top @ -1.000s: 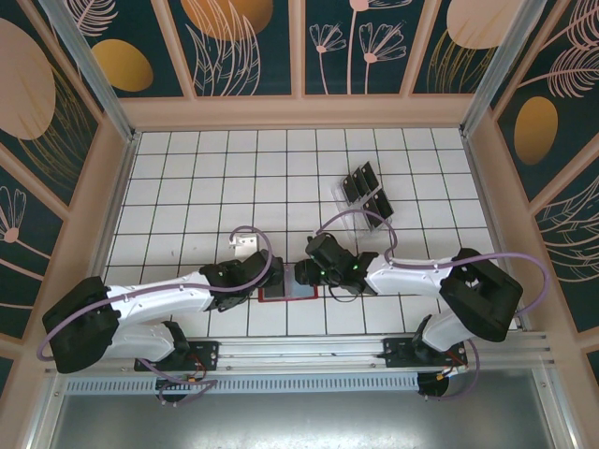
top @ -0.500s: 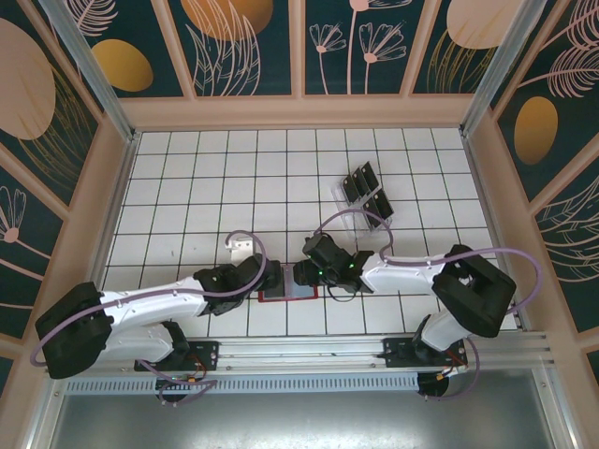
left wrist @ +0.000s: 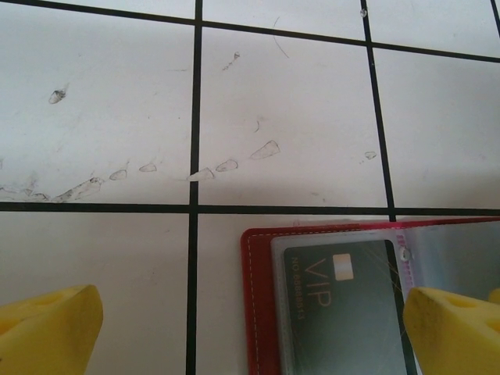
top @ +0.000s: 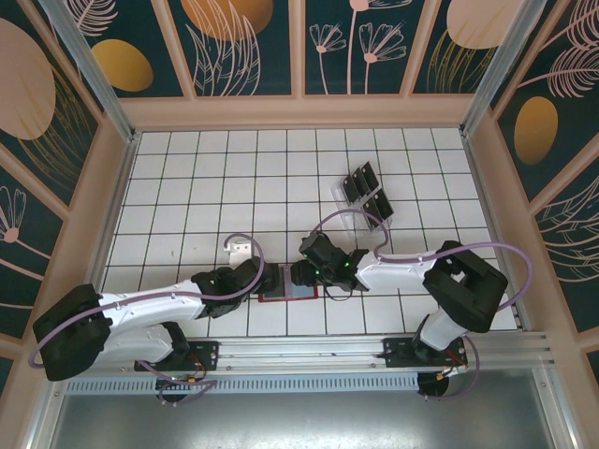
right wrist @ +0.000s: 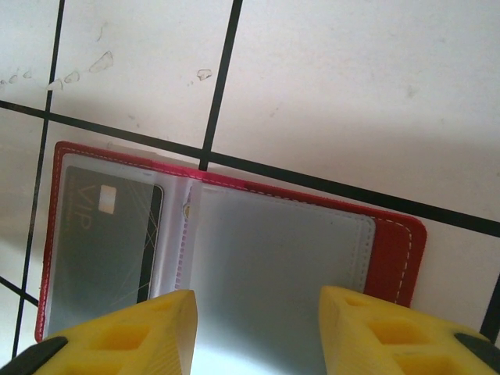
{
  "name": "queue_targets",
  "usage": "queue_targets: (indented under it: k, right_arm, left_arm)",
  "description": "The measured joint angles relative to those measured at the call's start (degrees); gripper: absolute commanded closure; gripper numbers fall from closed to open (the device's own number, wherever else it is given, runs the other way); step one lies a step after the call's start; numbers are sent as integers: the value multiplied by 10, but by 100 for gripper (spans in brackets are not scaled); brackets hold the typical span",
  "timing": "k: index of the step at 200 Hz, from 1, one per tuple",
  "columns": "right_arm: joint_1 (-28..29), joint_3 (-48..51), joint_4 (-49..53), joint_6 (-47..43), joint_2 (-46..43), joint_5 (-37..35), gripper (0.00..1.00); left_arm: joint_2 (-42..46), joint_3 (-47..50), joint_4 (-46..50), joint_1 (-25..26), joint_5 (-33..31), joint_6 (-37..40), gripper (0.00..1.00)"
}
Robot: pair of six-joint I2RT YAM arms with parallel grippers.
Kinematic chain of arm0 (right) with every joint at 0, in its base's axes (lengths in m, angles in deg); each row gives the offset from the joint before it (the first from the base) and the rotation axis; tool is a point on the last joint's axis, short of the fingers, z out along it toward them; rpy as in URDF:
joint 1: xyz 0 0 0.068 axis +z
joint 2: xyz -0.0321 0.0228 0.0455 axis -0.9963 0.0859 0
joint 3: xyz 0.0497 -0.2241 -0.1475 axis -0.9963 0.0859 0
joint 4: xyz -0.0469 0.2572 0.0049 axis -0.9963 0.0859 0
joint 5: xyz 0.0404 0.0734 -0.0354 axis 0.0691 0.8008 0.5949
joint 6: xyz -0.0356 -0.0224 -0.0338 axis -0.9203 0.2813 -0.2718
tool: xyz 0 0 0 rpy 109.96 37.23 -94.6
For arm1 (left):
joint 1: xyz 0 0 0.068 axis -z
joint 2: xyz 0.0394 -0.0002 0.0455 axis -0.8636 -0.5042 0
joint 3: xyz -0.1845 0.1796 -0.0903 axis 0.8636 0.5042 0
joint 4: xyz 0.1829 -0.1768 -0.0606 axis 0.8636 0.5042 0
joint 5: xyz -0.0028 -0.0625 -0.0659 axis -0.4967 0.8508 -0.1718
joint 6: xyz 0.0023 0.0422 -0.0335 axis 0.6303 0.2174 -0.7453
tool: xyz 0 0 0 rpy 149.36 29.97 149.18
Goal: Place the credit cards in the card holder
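The red card holder [top: 288, 293] lies open and flat on the table near the front. In the left wrist view its left clear pocket holds a black "VIP" credit card [left wrist: 344, 301], with the red cover [left wrist: 260, 312] around it. My left gripper [left wrist: 250, 336] is open wide, straddling that left side of the holder. My right gripper [right wrist: 258, 336] is open over the holder's empty right clear pocket [right wrist: 273, 258], with the pocketed card [right wrist: 101, 234] to its left. From above, the left gripper [top: 270, 279] and right gripper [top: 298, 273] meet over the holder. Several more black credit cards [top: 367, 192] stand further back.
A clear slotted tray [top: 351, 217] holds the standing cards, behind and right of the holder. A small pale piece is part of the left gripper. The white gridded tabletop [top: 197, 187] is walled on three sides.
Both arms shifted slightly left over the wallet, which has stayed in place. Both grippers stayed low over it.
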Motion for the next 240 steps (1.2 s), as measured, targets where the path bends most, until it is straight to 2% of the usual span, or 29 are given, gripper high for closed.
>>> queue_targets:
  k: [26, 60, 85, 105, 158, 208, 240]
  right_arm:
    - [0, 0, 3, 2, -17, 0, 55]
    - [2, 0, 13, 10, -87, -10, 54]
    - [2, 7, 26, 19, -148, -38, 46]
    - [2, 15, 50, 24, -174, -72, 45]
    - [2, 42, 113, 25, -172, -130, 44]
    - [2, 42, 115, 21, -131, -137, 44]
    - [3, 42, 110, 13, -108, -137, 49]
  left_arm:
    - [0, 1, 0, 0, 0, 0, 1]
    - [-2, 2, -9, 0, 0, 4, 1]
    - [-13, 1, -11, 0, -1, 4, 1]
    - [-23, -1, -13, -1, 0, 4, 1]
    - [-47, -10, -37, -30, 14, 7, 1]
    - [-47, -10, -59, -52, 38, 17, 1]
    - [-47, -9, -76, -55, 55, 22, 1]
